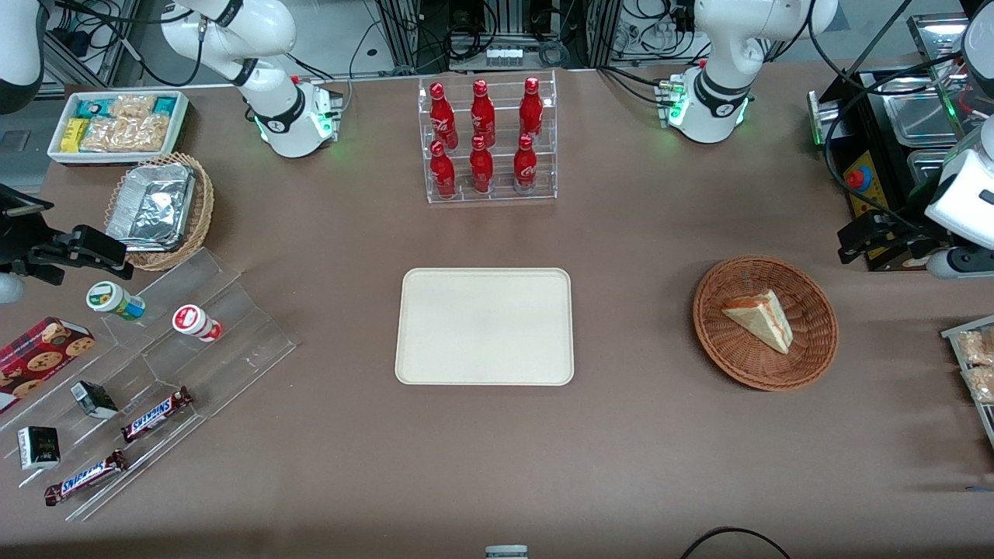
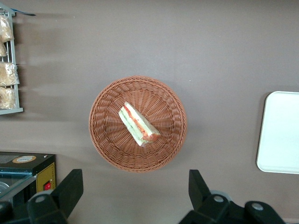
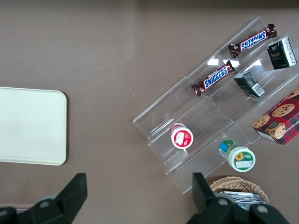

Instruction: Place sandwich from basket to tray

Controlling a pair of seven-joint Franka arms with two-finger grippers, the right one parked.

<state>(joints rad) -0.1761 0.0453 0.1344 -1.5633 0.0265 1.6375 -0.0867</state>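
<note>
Six red bottles (image 1: 483,138) stand upright in a clear rack (image 1: 490,194), two rows of three. Toward the parked arm's end of the worktop (image 1: 621,435), a white bin of snack packets (image 1: 119,124), and nearer the camera a tan wicker basket (image 1: 198,225) holding a foil container (image 1: 151,206). A clear stepped stand (image 1: 233,341) carries two small cups (image 1: 198,322), two Snickers bars (image 1: 157,413), a cookie box (image 1: 43,351) and what look like two small dark cartons (image 1: 93,398). At the working arm's end, a wire rack of packets (image 1: 974,365).
</note>
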